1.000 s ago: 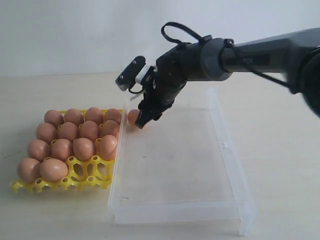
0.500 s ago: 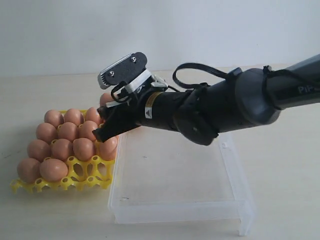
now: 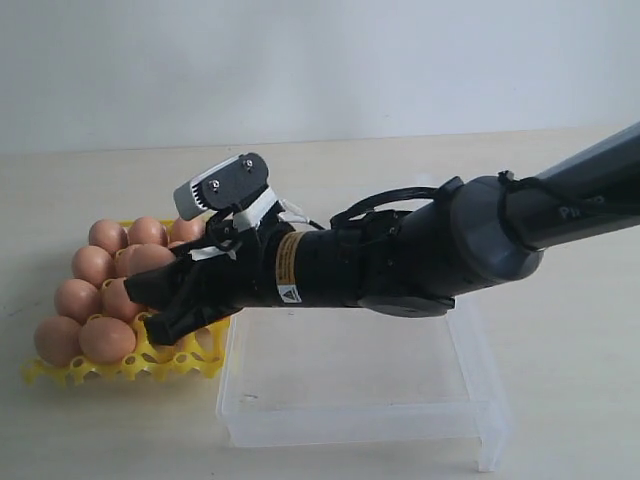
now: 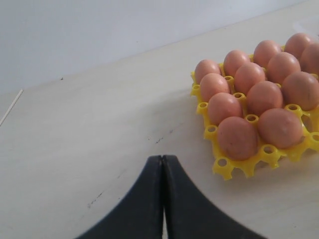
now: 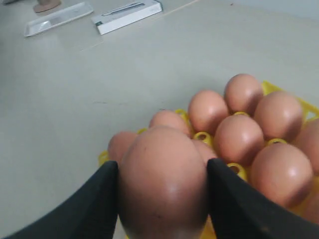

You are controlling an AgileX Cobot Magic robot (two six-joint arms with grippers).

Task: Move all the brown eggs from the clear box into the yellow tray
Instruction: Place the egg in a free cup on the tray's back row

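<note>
My right gripper (image 3: 155, 300) reaches across the middle and hangs over the front cups of the yellow tray (image 3: 60, 372), shut on one brown egg (image 5: 162, 179) held between both black fingers (image 5: 94, 204). Several brown eggs (image 3: 80, 298) fill most of the tray's cups, and some front cups (image 3: 190, 345) hold nothing. No egg shows in the clear box (image 3: 470, 400), though the arm hides its far part. My left gripper (image 4: 163, 158) is shut with nothing in it, above bare table beside the tray (image 4: 224, 169); it does not show in the exterior view.
The right arm's thick black forearm (image 3: 400, 260) spans the clear box. Two flat white boxes (image 5: 127, 12) lie far off on the table in the right wrist view. The pale tabletop (image 3: 560, 330) runs all round the tray and box.
The right gripper carried the egg from the box's far left corner leftward and up over the tray's front cups. The left gripper is not in the earlier frames.
</note>
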